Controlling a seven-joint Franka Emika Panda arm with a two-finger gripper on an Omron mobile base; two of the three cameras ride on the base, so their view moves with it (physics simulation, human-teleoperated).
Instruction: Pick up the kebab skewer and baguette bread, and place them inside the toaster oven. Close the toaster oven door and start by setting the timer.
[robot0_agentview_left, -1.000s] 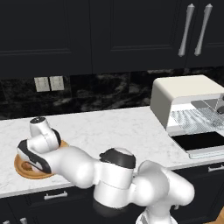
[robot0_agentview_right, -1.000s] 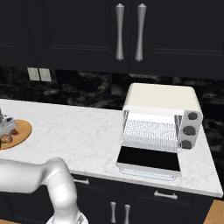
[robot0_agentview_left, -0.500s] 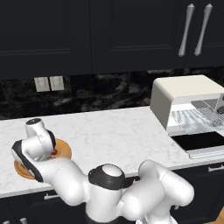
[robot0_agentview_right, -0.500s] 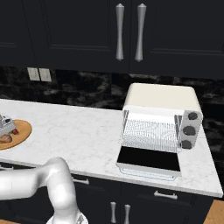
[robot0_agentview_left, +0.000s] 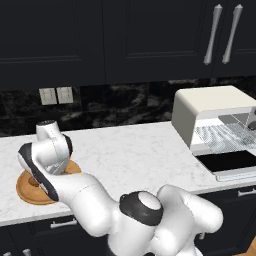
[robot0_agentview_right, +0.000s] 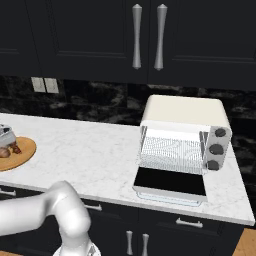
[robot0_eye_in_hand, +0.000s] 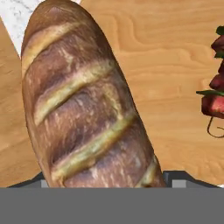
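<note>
In the hand view the bread (robot0_eye_in_hand: 87, 100) is held in the gripper just above the wooden plate (robot0_eye_in_hand: 175, 52), running lengthwise up from between the gripper (robot0_eye_in_hand: 107, 177) tips, whose grey ends just show on either side of the loaf's near end. The skewer (robot0_eye_in_hand: 214, 87) lies on the same plate off to the hand's right, apart from the bread. The oven (robot0_agentview_right: 182, 135) stands well away along the counter (robot0_agentview_right: 90, 155), its door (robot0_agentview_right: 170, 182) dropped flat and open, rack showing inside.
</note>
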